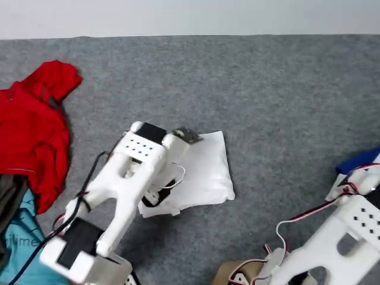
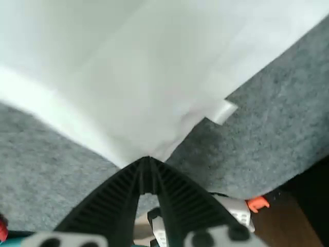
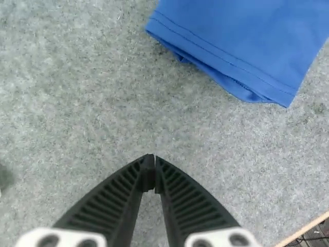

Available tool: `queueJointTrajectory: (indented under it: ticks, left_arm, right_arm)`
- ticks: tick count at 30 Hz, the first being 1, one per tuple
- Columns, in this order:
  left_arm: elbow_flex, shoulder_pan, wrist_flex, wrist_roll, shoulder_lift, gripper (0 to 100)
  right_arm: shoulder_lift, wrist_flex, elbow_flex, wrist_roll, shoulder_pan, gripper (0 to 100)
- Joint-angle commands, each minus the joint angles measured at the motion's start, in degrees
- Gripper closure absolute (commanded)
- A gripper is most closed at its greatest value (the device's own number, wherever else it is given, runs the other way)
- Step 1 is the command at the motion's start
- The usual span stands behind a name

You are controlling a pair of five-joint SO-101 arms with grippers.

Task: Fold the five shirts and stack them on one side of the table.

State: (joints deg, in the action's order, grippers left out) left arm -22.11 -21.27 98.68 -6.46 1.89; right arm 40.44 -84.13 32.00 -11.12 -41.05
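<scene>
Teal shirt (image 1: 16, 246): lies at the table's near left corner, partly cut off by the edge of the high view, with a dark grey garment (image 1: 8, 199) on top of it.
Red shirt (image 1: 32, 127): crumpled and unfolded at the far left, its lower end touching the grey garment.
Left arm (image 1: 127, 178): stretches from the near left over the left part of the white shirt.
Left gripper (image 2: 148, 167): jaws pressed together, tips right at a folded edge of the white shirt; I cannot tell whether any cloth is pinched between them.
White shirt (image 1: 205, 166): folded into a rough rectangle, flat on the middle of the table, well apart from the red shirt.
Table (image 1: 267, 89): covered with grey felt.
Right arm (image 1: 332, 237): comes in from the near right corner.
Right gripper (image 3: 150, 172): jaws closed with nothing between them, above bare felt, near the blue shirt but apart from it.
Blue shirt (image 3: 241, 41): lies at the table's right edge, a stitched hem facing the gripper.
</scene>
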Motion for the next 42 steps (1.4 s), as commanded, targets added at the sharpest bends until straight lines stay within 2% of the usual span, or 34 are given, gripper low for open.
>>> queueJointTrajectory:
  ticks: [1,10,16,28,36,42]
  left_arm:
    - [1.71,0.44,0.88,-0.53,3.87,100]
    - [1.80,4.66,0.79,-0.35,2.73,97]
    - [9.27,8.97,0.70,-0.53,2.37,94]
    - [12.88,9.41,-18.73,-0.09,-2.02,98]
    - [12.88,9.49,-24.35,-0.09,-11.78,100]
    - [13.32,12.92,-26.55,-0.09,-14.77,100]
  right_arm:
    - [1.36,1.98,0.44,0.70,0.48,99.0]
    - [1.36,2.15,0.62,0.70,0.48,99.0]
    - [1.36,2.15,0.62,0.70,0.48,99.0]
    - [1.10,1.80,1.05,0.70,0.48,99.0]
    - [1.36,1.63,4.84,0.26,0.22,99.0]
    - [1.36,2.15,5.01,0.26,0.48,99.0]
